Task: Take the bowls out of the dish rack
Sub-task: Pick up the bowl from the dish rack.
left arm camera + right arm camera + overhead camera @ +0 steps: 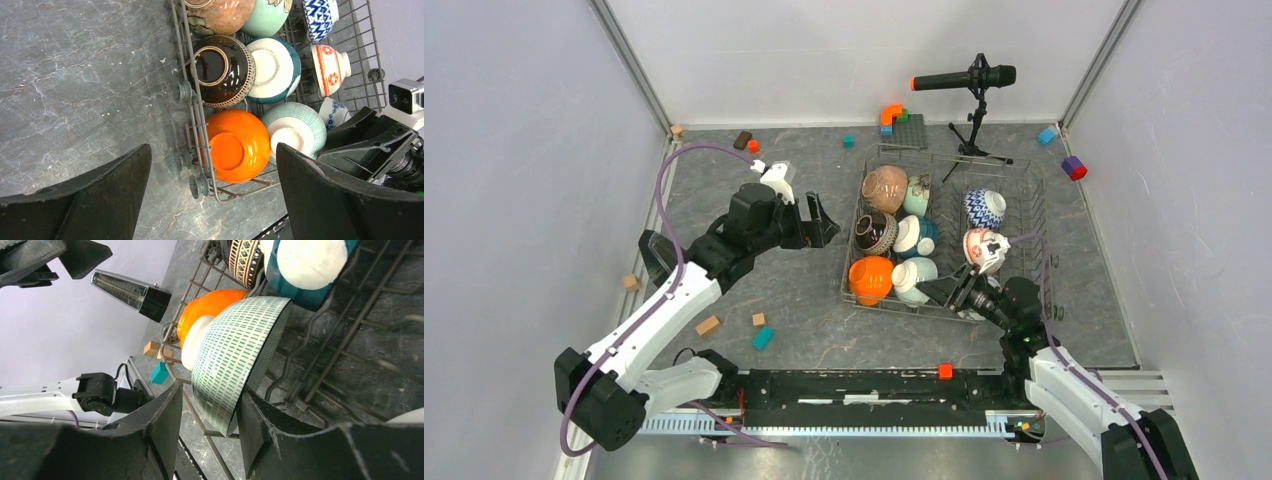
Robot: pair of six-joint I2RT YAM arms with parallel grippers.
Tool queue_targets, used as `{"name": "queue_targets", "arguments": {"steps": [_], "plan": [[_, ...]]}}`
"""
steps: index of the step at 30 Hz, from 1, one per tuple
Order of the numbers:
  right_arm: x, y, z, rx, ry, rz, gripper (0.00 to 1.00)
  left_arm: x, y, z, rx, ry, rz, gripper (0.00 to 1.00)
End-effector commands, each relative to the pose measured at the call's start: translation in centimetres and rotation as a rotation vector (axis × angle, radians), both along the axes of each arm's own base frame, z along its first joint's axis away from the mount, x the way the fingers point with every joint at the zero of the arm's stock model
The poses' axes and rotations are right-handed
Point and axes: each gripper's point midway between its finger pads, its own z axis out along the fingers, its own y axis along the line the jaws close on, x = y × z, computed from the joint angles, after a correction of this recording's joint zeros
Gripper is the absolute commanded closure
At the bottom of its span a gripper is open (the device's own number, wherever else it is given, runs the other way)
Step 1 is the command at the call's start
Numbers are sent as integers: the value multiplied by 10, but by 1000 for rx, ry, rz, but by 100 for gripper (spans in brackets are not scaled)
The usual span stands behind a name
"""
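Note:
The grey wire dish rack (1024, 215) holds several bowls lying on their sides: brown speckled (884, 188), dark striped (875, 232), teal (916, 237), blue-white zigzag (985, 208), red-white (984, 250), orange (870, 280) and a pale green gridded bowl (914, 278). My right gripper (210, 392) straddles the lower rim of the gridded bowl (235, 350). Its inner finger touches the rim, and a gap remains at the outer finger. My left gripper (212, 150) hovers wide open and empty just left of the rack, level with the dark striped bowl.
A microphone on a tripod (964, 78) stands behind the rack, beside a grey studded plate (911, 130). Small toy blocks lie scattered: teal (763, 338) and tan (709, 325) left of the rack, purple-red (1074, 167) at the back right. Walls close in on both sides.

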Motion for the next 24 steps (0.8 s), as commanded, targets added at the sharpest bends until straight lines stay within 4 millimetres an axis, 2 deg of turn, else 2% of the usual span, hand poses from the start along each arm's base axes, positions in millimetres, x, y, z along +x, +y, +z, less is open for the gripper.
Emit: {"name": "queue_targets", "arguments": {"steps": [1, 9, 17, 24], "plan": [[-11, 6, 5, 59, -36, 52, 52, 1, -5, 5, -33, 7, 2, 0], [-16, 8, 8, 95, -42, 75, 57, 2, -5, 3, -27, 12, 6, 0], [-20, 10, 3, 106, -24, 93, 63, 2, -4, 2, -23, 15, 11, 0], [-21, 11, 0, 98, -16, 105, 60, 2, -4, 1, -22, 15, 11, 0]]}}
